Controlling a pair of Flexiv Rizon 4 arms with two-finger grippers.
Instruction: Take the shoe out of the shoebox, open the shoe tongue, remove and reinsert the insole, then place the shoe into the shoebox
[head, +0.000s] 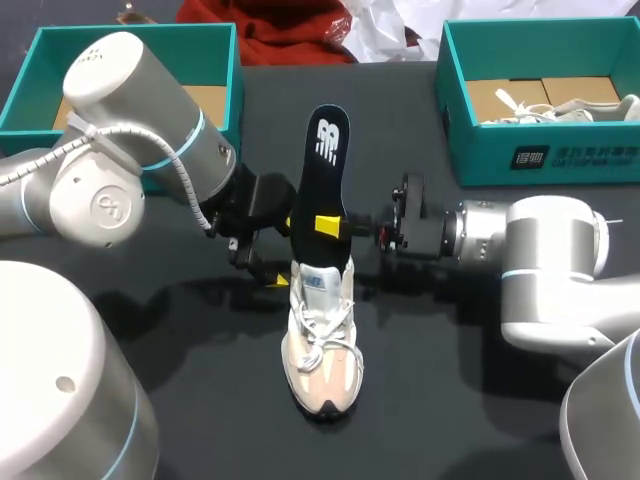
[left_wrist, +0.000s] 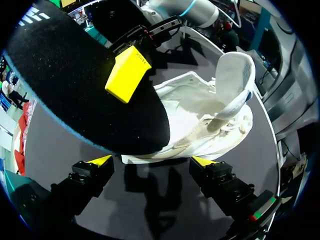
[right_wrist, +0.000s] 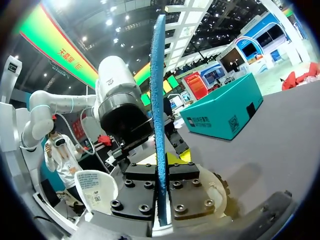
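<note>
Insole: frame centre, upright above shoe, clamped by right gripper. Left gripper: fingers apart, beside shoe's heel.

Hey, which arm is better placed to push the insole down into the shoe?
Right. The right gripper is shut on the insole, held upright over the shoe. The left gripper is open beside the shoe, probably better suited to steadying it.

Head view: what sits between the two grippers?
The black insole, upright above the shoe and clamped in the right gripper, with the left gripper beside it; the head view shows it.
</note>
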